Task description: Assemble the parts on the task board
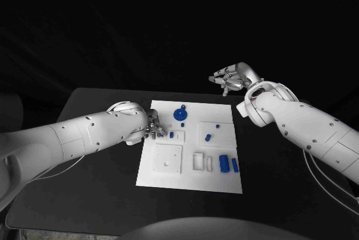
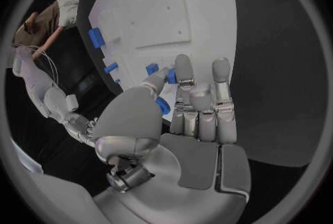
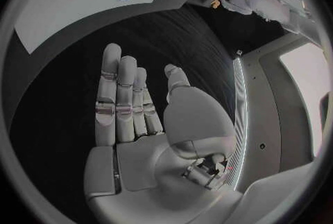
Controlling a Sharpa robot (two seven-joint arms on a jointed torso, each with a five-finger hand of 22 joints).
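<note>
- Task board (image 1: 191, 172) is lying mid-table, blue parts (image 1: 224, 162) sitting on it.
- Left hand (image 1: 153, 127) is apparently pinching a small blue part (image 2: 170, 76) at the board's edge.
- Right hand (image 1: 232, 76) is hovering past the board, fingers close together, holding nothing.

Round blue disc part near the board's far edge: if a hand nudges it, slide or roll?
The round blue disc lies flat on the task board, so it would probably slide, not roll. It looks rigid and light. Its small tab may make it pivot if pushed off-centre.
</note>
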